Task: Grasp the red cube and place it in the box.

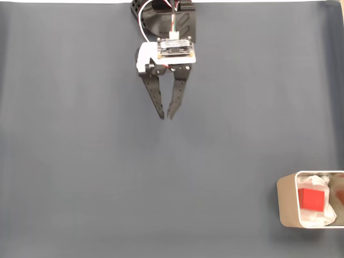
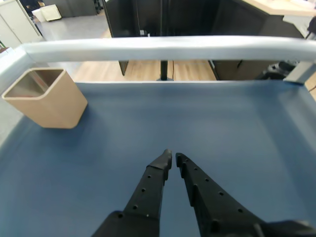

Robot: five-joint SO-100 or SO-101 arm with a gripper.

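Note:
The red cube [image 1: 310, 198] lies inside the box [image 1: 287, 200] on crumpled white paper, at the lower right of the fixed view. In the wrist view the tan box [image 2: 49, 101] stands at the far left, and the cube inside is hidden. My gripper [image 1: 166, 114] hangs near the top centre of the fixed view, far from the box. Its black fingers nearly touch at the tips, with nothing between them. The wrist view shows the same gripper [image 2: 173, 159] with only a thin gap between the tips.
A dark blue-grey mat [image 1: 107, 177] covers the table. A pale rail [image 2: 163, 48] runs along the table's far edge in the wrist view, with wooden floor and dark furniture beyond it.

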